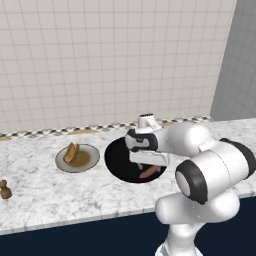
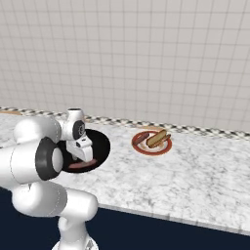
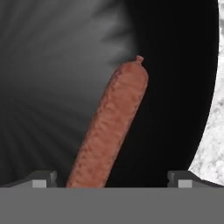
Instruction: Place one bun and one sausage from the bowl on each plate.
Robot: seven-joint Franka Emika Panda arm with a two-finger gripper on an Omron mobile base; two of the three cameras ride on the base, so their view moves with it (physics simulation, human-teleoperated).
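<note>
My pincer (image 3: 112,178) hangs released and spread wide over the black bowl (image 1: 116,155), one fingertip either side of the last sausage (image 3: 111,124), which lies on the bowl's dark floor and runs lengthwise away from me between the tips. I hold it this way so the sausage sits across the gap of the jaws and not along one of them; a close from here would, I judge, catch it across its narrow width. Nothing is gripped yet, and I cannot tell whether the tips already reach the level of the sausage or hang a little above it. The bowl sits on the marble bench (image 1: 45,200) between the two plates. The beige plate (image 1: 85,163) to my left carries a bun (image 1: 72,152) alone, so that is where this sausage belongs. The red-rimmed plate (image 2: 140,148) to my right already holds a bun (image 2: 157,138) and a sausage (image 2: 140,138) side by side, so that half looks done. A small brown object (image 1: 5,190) stands at the far left of the bench, well apart from my path.
</note>
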